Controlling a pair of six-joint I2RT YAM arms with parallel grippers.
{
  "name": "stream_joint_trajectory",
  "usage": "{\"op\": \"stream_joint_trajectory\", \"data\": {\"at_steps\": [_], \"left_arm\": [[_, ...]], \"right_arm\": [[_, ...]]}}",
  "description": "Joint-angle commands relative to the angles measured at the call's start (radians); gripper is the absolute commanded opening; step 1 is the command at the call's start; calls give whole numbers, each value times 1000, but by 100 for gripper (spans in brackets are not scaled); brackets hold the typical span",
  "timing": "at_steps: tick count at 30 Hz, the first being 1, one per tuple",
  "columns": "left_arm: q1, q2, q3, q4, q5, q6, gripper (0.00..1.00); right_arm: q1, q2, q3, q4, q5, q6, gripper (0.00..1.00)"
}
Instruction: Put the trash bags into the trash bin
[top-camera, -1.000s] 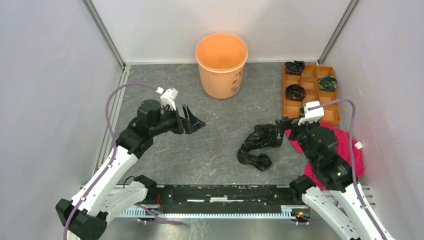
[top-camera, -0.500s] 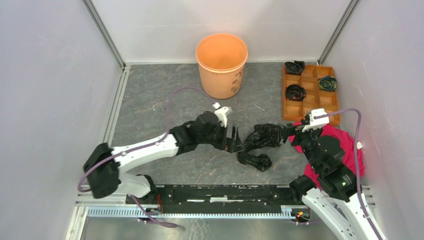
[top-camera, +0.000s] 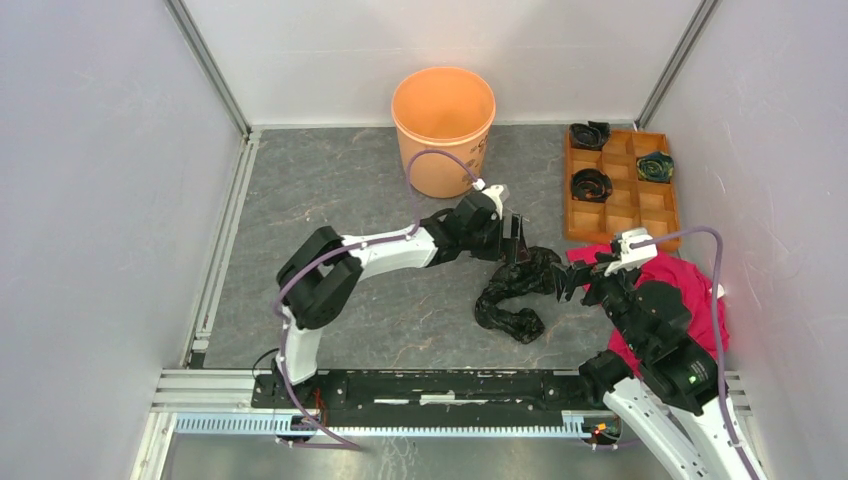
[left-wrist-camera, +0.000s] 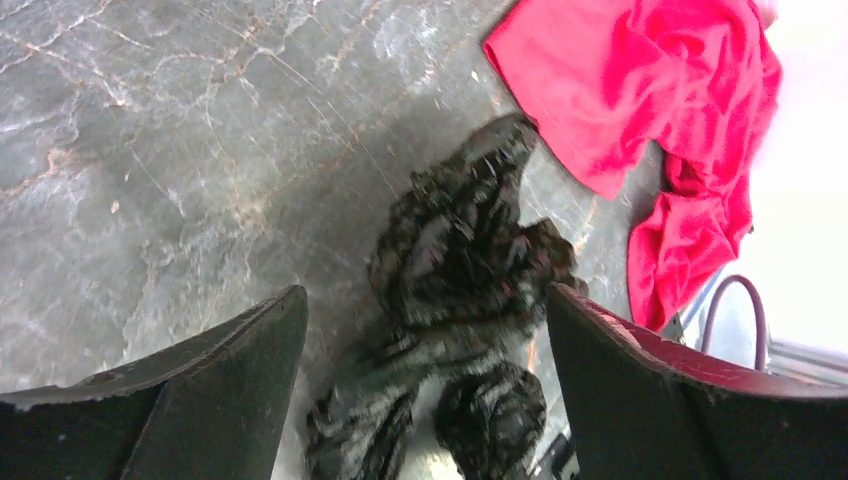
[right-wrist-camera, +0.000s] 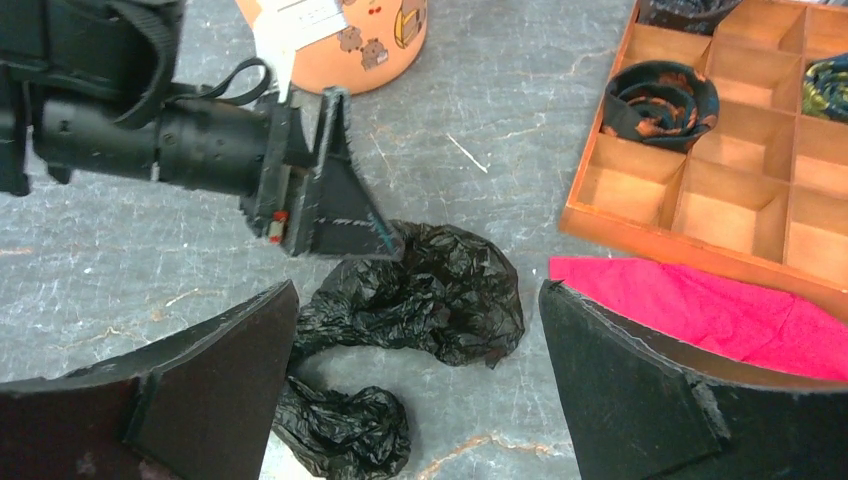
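From above, you have one trash bag (top-camera: 512, 290) crumpled on the tabletop (top-camera: 330, 200), well apart from the one upright trash bin (top-camera: 443, 125). Your left hand (top-camera: 515, 240) hangs over the bag's far end, and your right hand (top-camera: 568, 280) is just beside it. One tray (top-camera: 625, 205) holds three rolls (top-camera: 590, 185), with one pink cloth (top-camera: 690, 275) near it. Left wrist: two fingers spread wide, the bag below between them. Right wrist: two fingers equally wide and empty, framing the bag

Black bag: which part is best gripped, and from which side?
Grip the bag by the thick bunched lump at its far end, from above. It lies limp and low on the table, so only the raised folds offer a pinch. The left gripper hangs over it, fingers open.
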Motion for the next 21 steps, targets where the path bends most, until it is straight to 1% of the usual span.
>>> {"op": "stream_joint_trajectory", "data": {"at_steps": [1, 2, 3, 5, 7, 8, 10, 11, 13, 15, 18, 21], "left_arm": [[7, 77, 104, 29, 14, -23, 88], [10, 79, 103, 26, 12, -16, 79], [16, 76, 101, 20, 7, -9, 74], [35, 56, 86, 13, 0, 0, 57], [61, 29, 67, 16, 31, -1, 33], [74, 14, 55, 32, 69, -4, 19], [90, -35, 24, 46, 99, -6, 6], [96, -66, 9, 38, 108, 6, 2], [102, -146, -19, -3, 96, 45, 2], [105, -255, -46, -80, 51, 107, 2], [105, -429, -67, -215, -30, 248, 2], [105, -597, -42, -396, -141, 403, 2]], "right_arm": [[4, -4, -21, -18, -15, 23, 98], [5, -2, -25, -16, -23, 25, 98], [5, 0, -30, -14, -29, 26, 98], [5, 7, -44, -3, -41, 28, 98], [5, 13, -63, 11, -50, 34, 98], [5, 19, -73, 22, -57, 40, 98], [4, 33, -81, 34, -75, 45, 98], [5, 40, -84, 40, -86, 47, 98], [5, 55, -88, 47, -101, 49, 98], [5, 71, -92, 50, -108, 54, 98], [5, 83, -105, 71, -127, 63, 98], [5, 91, -124, 108, -157, 70, 98]]}}
